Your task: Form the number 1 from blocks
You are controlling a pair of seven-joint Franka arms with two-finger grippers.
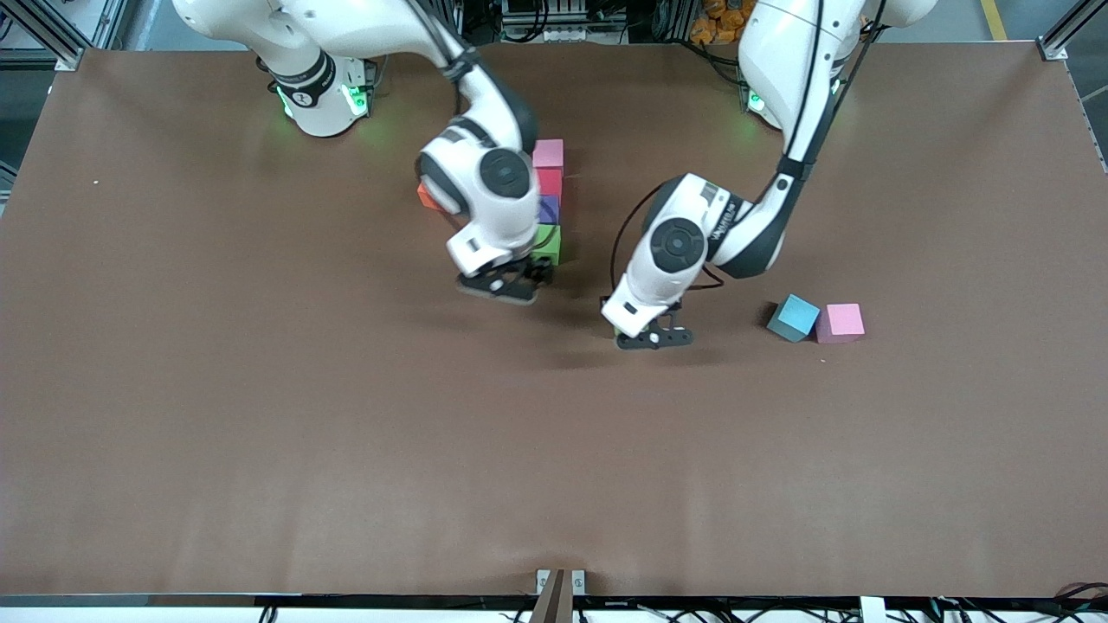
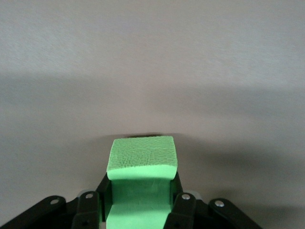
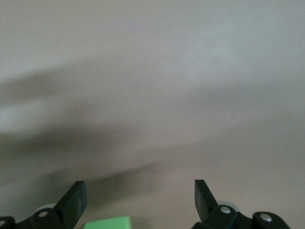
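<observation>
Blocks number seven in view, counted by colour: two pink, two green, one red, one purple, one blue, plus a sliver of orange.

Four stand touching in a single line on the brown table (image 1: pixel 173 389), running toward the front camera: pink block (image 1: pixel 548 153), red block (image 1: pixel 550 182), purple block (image 1: pixel 549 209), then green block (image 1: pixel 549 243) at the near end. The orange block (image 1: pixel 427 197) peeks out from under the right arm, beside that line toward the right arm's end.

The right claw (image 1: pixel 504 284) hangs well above the table at the line's near end, its fingers spread with nothing between them; a green edge shows at its wrist view's rim.

The left claw (image 1: pixel 653 337) is low over the middle of the table, pinching a second green block (image 2: pixel 141 164) between its fingers.

Toward the left arm's end lie a blue block (image 1: pixel 794 317) and another pink block (image 1: pixel 840 322), touching.
</observation>
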